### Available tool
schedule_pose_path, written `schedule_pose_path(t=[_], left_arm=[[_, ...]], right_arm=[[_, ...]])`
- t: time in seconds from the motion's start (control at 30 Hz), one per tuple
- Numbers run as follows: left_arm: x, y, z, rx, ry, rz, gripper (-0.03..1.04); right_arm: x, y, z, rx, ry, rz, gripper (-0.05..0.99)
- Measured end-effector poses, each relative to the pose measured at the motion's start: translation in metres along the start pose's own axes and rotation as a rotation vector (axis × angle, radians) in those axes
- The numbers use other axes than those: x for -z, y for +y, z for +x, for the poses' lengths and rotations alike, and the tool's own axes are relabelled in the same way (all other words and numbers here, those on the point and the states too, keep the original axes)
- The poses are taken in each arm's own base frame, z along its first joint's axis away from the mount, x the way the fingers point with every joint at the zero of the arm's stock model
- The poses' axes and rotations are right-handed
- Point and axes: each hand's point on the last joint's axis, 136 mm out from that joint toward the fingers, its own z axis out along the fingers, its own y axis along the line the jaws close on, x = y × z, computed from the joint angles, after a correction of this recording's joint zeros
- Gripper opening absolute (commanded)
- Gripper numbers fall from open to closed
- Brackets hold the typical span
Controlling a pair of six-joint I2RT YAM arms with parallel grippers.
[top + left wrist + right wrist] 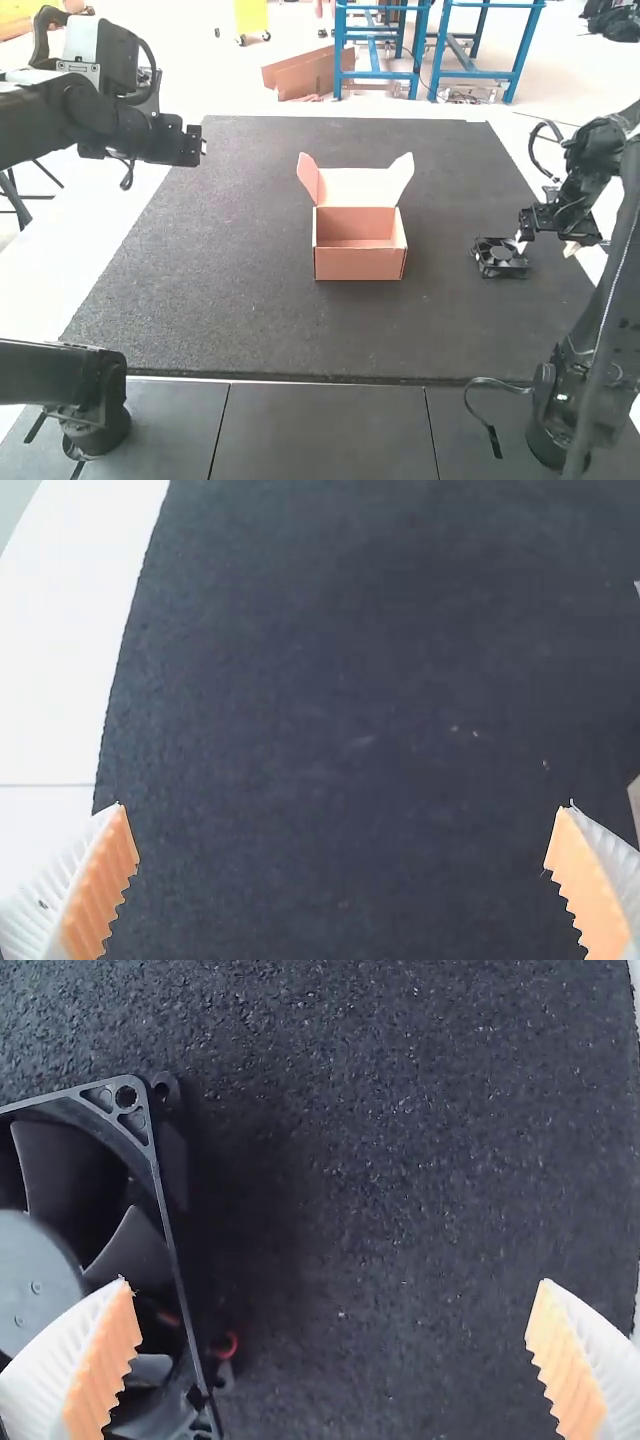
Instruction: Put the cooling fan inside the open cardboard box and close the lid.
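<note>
A small black cooling fan [499, 257] lies flat on the black mat, right of the open cardboard box [358, 235]. The box stands at the mat's middle, its lid and side flaps raised at the back. My right gripper [545, 228] hangs open just above the fan's right side; in the right wrist view one orange-padded finger [95, 1360] is over the fan's frame [105, 1250], the other finger [565, 1360] is over bare mat. My left gripper [200, 146] is held high over the mat's far left corner, open, with only mat between its pads [95, 880].
The black mat [230, 260] covers most of the table. White floor lies past its left edge [60, 630]. The arm bases stand at the near left [80, 400] and near right [570, 410].
</note>
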Motion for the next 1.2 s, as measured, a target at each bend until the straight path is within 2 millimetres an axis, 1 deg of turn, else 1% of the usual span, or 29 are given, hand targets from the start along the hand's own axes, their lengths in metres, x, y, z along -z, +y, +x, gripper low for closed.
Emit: schedule_pose_path(t=[0.23, 0.33, 0.4, 0.47, 0.53, 0.67, 0.87, 0.93, 0.97, 1.03, 1.1, 1.2], left_arm=[[0.000, 0.000, 0.001, 0.000, 0.003, 0.000, 0.97], [0.000, 0.000, 0.001, -0.001, 0.004, 0.000, 0.97], [0.000, 0.000, 0.002, -0.001, 0.008, 0.000, 0.97], [0.000, 0.000, 0.003, -0.002, 0.012, 0.000, 0.97], [0.000, 0.000, 0.005, -0.003, 0.020, 0.000, 0.97], [0.000, 0.000, 0.008, -0.005, 0.032, -0.001, 0.97], [0.003, 0.000, 0.003, -0.003, 0.022, 0.000, 0.97], [0.003, 0.000, 0.002, -0.003, 0.019, 0.000, 0.97], [0.003, 0.000, 0.002, -0.004, 0.017, 0.000, 0.97], [0.003, 0.000, 0.001, -0.005, 0.014, 0.000, 0.97], [0.003, 0.000, 0.001, -0.008, 0.013, 0.000, 0.97], [0.003, 0.000, 0.001, -0.011, 0.012, 0.000, 0.97]], right_arm=[[-0.015, 0.002, 0.008, 0.000, 0.044, -0.012, 0.88], [-0.017, 0.003, 0.009, -0.001, 0.048, -0.016, 0.78], [-0.017, 0.004, 0.010, -0.001, 0.052, -0.022, 0.64], [-0.018, 0.005, 0.011, -0.001, 0.057, -0.029, 0.42], [-0.019, 0.008, 0.012, -0.005, 0.060, -0.044, 0.14], [-0.020, 0.016, 0.014, -0.019, 0.058, -0.086, -0.01], [-0.019, 0.021, 0.012, -0.053, 0.051, -0.115, -0.01], [-0.015, 0.025, 0.011, -0.067, 0.046, -0.136, -0.01], [-0.010, 0.027, 0.010, -0.073, 0.040, -0.145, -0.01], [0.008, 0.031, 0.009, -0.082, 0.017, -0.165, -0.01], [0.038, 0.036, 0.003, -0.084, -0.038, -0.172, -0.01], [0.089, 0.049, -0.009, -0.087, -0.159, -0.180, -0.01]])
